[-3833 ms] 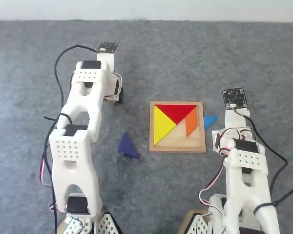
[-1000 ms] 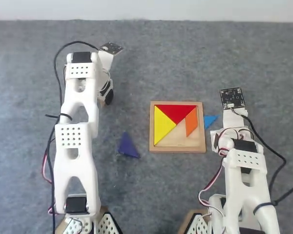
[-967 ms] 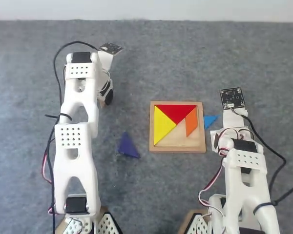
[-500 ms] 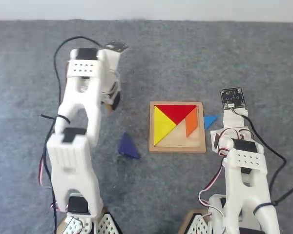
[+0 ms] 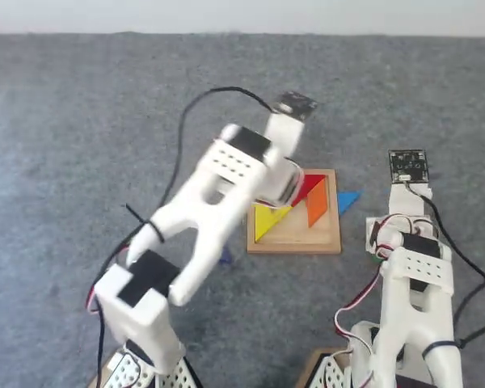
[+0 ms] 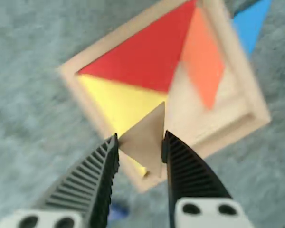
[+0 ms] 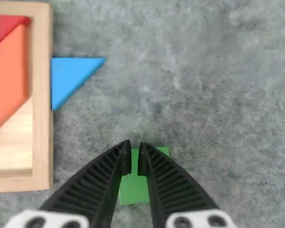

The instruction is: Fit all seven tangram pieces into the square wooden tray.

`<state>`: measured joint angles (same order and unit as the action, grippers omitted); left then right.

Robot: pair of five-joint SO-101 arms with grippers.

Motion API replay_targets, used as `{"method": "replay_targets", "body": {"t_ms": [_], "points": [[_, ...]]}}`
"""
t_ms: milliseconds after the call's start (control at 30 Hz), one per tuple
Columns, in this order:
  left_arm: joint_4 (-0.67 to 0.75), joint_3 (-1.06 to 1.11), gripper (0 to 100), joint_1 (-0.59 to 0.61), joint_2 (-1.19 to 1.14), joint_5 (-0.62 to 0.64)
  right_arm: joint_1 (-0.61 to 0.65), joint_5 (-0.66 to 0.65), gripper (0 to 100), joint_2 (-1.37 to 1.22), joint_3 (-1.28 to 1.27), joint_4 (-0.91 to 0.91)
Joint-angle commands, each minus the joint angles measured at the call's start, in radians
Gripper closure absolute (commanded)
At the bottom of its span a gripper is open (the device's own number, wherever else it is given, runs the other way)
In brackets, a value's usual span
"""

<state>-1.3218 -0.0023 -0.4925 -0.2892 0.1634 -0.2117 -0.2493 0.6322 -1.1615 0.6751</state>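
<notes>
Left gripper is clamped on the tan triangle over the tray, by the yellow piece; we judge it light, rigid, probably slick-edged wood, best pinched across opposite edges near mid-body.

The tray at centre right is overhung by the left arm. Open carpet is seen at the upper left.
</notes>
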Motion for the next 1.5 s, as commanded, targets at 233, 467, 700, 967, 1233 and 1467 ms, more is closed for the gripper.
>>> {"method": "replay_targets", "body": {"t_ms": [233, 467, 700, 967, 1233, 1467], "points": [[0.144, -0.035, 88, -0.107, -0.190, 0.106, -0.013, -0.005, 95.4, 0.042, 0.014, 0.001], [0.150, -0.104, 85, -0.110, -0.242, 0.112, 0.019, -0.011, 95.4, 0.042, 0.014, 0.002], [0.209, -0.105, 77, -0.103, -0.239, 0.133, 0.019, -0.012, 95.4, 0.042, 0.012, 0.002], [0.221, -0.180, 77, -0.026, -0.210, 0.132, 0.019, -0.012, 95.4, 0.042, 0.011, 0.002], [0.198, -0.064, 77, 0.063, 0.104, 0.051, 0.021, -0.012, 95.4, 0.042, 0.009, 0.002], [0.227, 0.280, 77, 0.048, 0.322, -0.137, 0.054, -0.012, 95.4, 0.041, 0.009, 0.002]]}}
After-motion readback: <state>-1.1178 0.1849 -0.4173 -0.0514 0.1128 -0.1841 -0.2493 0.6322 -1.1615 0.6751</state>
